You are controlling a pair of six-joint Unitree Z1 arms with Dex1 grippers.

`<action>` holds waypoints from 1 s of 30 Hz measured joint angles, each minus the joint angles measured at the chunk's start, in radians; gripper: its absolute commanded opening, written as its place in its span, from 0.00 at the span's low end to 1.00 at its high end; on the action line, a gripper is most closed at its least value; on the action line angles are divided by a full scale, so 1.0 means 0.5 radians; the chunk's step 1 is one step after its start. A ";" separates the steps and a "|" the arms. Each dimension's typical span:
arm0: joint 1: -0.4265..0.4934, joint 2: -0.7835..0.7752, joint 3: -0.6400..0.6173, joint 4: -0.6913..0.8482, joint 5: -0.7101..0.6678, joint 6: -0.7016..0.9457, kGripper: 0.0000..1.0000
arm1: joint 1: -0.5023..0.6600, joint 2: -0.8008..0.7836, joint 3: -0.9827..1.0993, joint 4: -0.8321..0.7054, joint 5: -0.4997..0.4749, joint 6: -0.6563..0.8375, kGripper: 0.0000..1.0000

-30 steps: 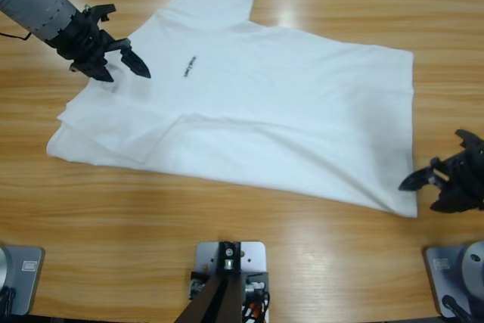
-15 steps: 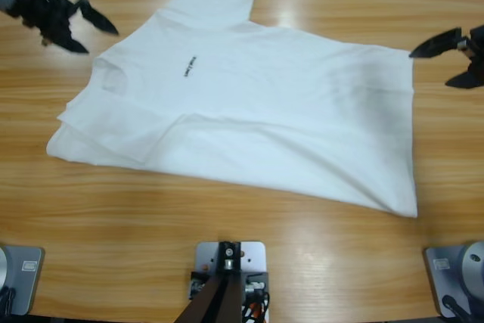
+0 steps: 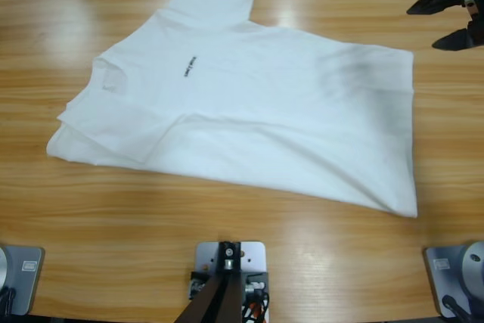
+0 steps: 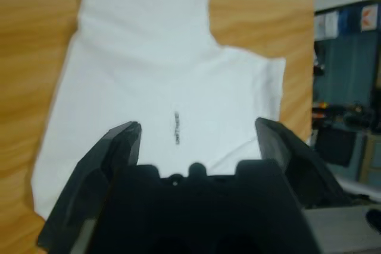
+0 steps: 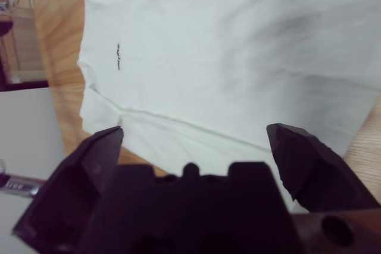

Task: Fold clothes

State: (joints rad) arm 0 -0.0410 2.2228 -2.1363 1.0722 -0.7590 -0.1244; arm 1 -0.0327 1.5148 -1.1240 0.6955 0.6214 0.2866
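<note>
T-shirt (image 3: 249,104) lies flat across the table (image 3: 113,209), chest mark up, one sleeve already folded in along the near edge. Right gripper (image 3: 446,22) sits past the hem corner, jaws spread, empty; left gripper (image 4: 195,132) looks down on the collar end, jaws apart, empty. Go low, pinch the far hem and shoulder edges together, then fold evenly.

The shirt (image 3: 242,104) lies flat across the middle of the tabletop (image 3: 227,209), with nothing standing on or beside it. Bare wood runs along the near edge and both ends. The right gripper (image 3: 448,20), jaws apart, sits off the shirt's far right corner, clear of the cloth.
</note>
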 measured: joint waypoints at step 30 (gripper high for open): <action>-0.080 0.961 -0.979 0.830 0.122 0.000 0.76 | 0.000 0.000 0.190 -0.086 0.134 -0.098 1.00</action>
State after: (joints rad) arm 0 -0.0812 2.7032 -2.6257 1.4870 -0.6978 -0.1244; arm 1 -0.0330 1.5146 -1.0290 0.6525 0.6882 0.2374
